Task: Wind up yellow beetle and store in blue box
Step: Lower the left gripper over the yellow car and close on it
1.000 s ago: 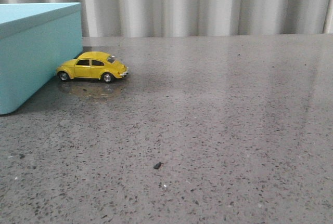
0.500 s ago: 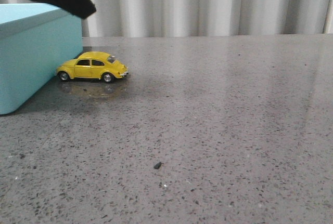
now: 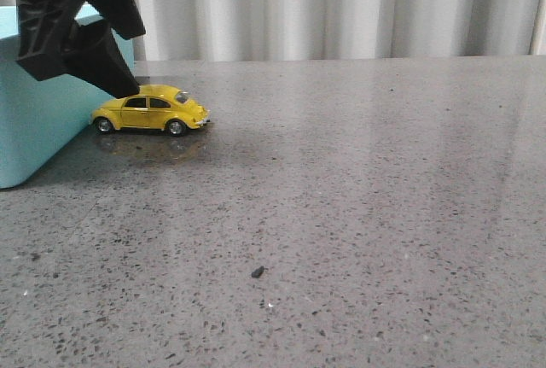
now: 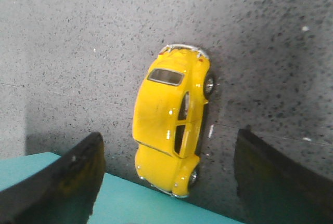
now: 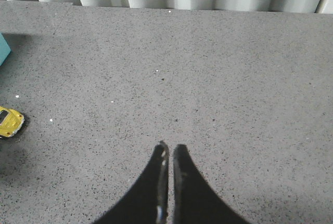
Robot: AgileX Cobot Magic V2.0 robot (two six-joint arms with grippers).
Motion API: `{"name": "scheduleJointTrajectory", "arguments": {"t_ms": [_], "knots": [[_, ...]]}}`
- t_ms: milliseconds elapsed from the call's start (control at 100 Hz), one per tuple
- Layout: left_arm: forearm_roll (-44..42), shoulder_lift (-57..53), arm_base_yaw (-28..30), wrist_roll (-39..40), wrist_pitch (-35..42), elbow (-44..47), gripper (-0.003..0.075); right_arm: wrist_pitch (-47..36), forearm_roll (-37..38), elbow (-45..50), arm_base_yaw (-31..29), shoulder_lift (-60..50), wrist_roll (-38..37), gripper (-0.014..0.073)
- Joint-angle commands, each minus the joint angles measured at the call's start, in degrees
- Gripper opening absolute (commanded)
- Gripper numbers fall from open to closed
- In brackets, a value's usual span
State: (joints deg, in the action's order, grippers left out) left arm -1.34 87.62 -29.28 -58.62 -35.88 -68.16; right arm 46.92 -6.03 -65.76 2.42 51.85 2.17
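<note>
The yellow beetle (image 3: 152,110) stands on its wheels on the grey table, its nose against the blue box (image 3: 34,129) at the far left. My left gripper (image 3: 102,61) hangs just above and left of the car, open and empty. In the left wrist view the beetle (image 4: 169,125) lies between the two spread fingers (image 4: 67,182), with the box's edge (image 4: 130,208) below it. My right gripper (image 5: 168,148) is shut and empty over bare table; the beetle's tail (image 5: 9,122) and a box corner (image 5: 3,47) show at that view's left edge.
The speckled grey tabletop (image 3: 358,197) stretches to the right and front. A small dark crumb (image 3: 258,272) lies near the front middle. A pleated white curtain (image 3: 341,5) closes the back edge.
My left gripper has come down from the top left edge to just above the beetle. The beetle and the box have not moved.
</note>
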Motion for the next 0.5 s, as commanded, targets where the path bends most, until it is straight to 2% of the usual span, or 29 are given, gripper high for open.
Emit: {"name": "scheduleJointTrajectory", "arguments": {"t_ms": [0,490], "knots": [[-0.1,-0.5,-0.3,0.8,3.2,-2.9,0.048,-4.3,0.4,-1.4,0.0,-0.7,0.5,-0.0061],[0.0,5.0,0.5,1.1,0.5,-8.2,0.048,-4.1,0.4,-1.4,0.0,-0.7,0.5,-0.0061]]}}
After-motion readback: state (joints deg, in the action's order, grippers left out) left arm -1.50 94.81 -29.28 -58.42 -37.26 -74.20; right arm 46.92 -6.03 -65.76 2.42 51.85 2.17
